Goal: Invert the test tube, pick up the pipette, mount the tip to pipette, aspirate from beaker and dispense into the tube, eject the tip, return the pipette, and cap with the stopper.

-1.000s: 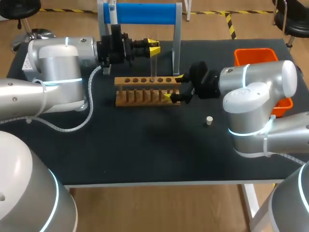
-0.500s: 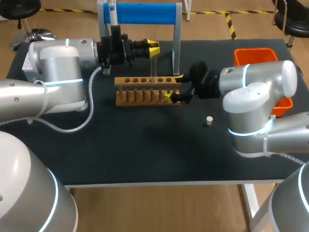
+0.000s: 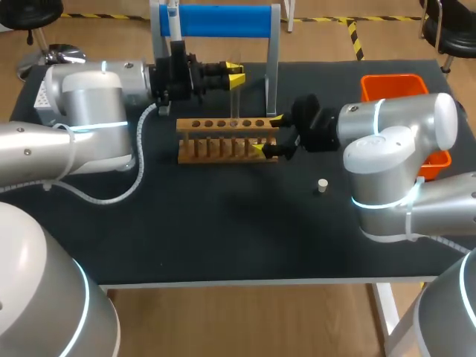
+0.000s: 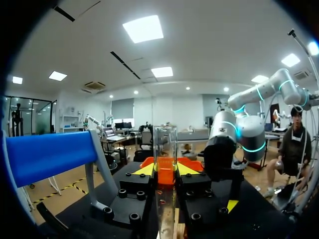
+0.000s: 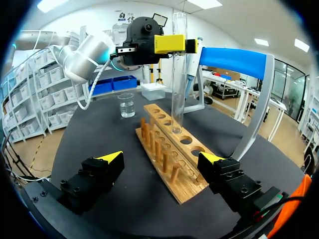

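A clear test tube point(image 3: 236, 100) stands upright with its lower end just at a hole of the wooden rack point(image 3: 223, 141). My left gripper point(image 3: 234, 74) is shut on the tube's upper part. In the left wrist view the tube point(image 4: 165, 149) rises between the yellow tips of that gripper point(image 4: 165, 172). My right gripper point(image 3: 268, 134) is open, one finger on each side of the rack's right end. Its wrist view shows the rack point(image 5: 169, 149) lying between the spread fingers of the gripper point(image 5: 161, 158), with a gap on the left side only, and the tube point(image 5: 178, 74) held by my left gripper point(image 5: 169, 44). A small white stopper point(image 3: 322, 185) lies on the mat.
A blue-topped pipette stand point(image 3: 223, 21) is behind the rack, with a pipette point(image 3: 172, 15) hanging at its left. A beaker point(image 5: 126, 105) of clear liquid sits beyond the rack's far end. An orange bin point(image 3: 394, 85) is at the back right.
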Tool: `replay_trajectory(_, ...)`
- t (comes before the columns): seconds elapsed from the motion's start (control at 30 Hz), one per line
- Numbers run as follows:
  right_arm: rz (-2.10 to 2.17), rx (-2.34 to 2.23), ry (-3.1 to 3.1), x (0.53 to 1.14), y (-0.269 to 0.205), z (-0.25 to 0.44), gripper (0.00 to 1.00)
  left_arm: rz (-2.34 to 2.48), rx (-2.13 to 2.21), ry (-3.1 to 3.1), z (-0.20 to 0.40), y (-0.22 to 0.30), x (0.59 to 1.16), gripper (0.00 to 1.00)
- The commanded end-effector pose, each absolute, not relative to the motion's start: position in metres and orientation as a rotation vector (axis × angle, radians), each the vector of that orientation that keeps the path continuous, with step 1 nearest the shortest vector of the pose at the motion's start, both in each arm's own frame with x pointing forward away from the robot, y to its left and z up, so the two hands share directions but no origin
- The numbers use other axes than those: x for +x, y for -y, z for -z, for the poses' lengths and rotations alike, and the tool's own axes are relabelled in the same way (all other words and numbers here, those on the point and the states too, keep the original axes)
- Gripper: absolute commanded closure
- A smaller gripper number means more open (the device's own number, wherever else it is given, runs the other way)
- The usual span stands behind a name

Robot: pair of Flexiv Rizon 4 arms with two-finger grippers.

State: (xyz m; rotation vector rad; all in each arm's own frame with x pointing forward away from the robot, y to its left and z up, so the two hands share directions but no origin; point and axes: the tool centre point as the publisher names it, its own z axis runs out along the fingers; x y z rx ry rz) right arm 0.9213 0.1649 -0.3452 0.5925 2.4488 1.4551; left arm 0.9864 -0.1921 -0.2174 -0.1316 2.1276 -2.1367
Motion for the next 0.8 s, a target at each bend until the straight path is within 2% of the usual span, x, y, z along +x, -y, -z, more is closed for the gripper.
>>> replay_trajectory(0.03,-1.454,0.594,-2.447,0.920,-0.165,0.345,0.00,2.139,-0.134,-2.120,0.220,0.193,0.987,1.00)
replay_trajectory(0.8,-1.454,0.594,-2.447,0.920,-0.165,0.345,0.00,2.123,-0.147,-2.127,0.231,0.193,0.989,1.00)
